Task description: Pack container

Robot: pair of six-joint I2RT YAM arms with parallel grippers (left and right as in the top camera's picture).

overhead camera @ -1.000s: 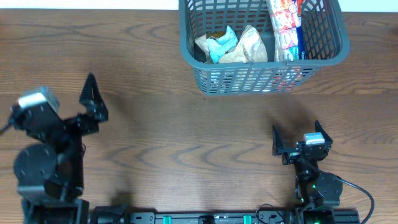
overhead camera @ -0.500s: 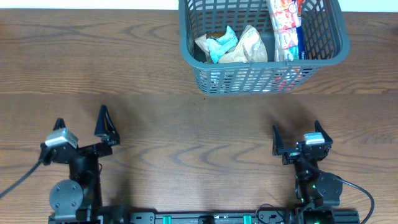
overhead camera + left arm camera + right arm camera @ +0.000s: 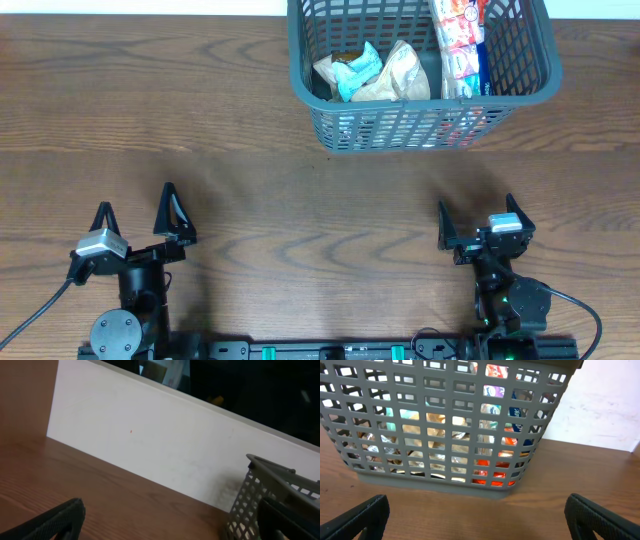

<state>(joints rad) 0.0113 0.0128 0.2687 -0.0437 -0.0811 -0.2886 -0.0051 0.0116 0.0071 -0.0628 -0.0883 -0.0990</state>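
Since the earlier overhead frame, left gripper (image 3: pixel 137 210) has drawn back toward the near table (image 3: pixel 300 200) edge, jaws spread, empty; right gripper (image 3: pixel 477 212) unmoved, likewise wide and empty; basket (image 3: pixel 420 128) at far edge holds snack packets (image 3: pixel 375 72). Left wrist view: basket corner at right. Right wrist view: basket straight ahead, apart from the fingers.

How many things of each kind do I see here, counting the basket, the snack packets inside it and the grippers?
Mesh basket: 1
Snack packets seen in it: 3, namely the blue-and-white packet, the tan packet and the red-and-white packet
Grippers: 2, namely the left gripper and the right gripper, both open and empty
Total: 6
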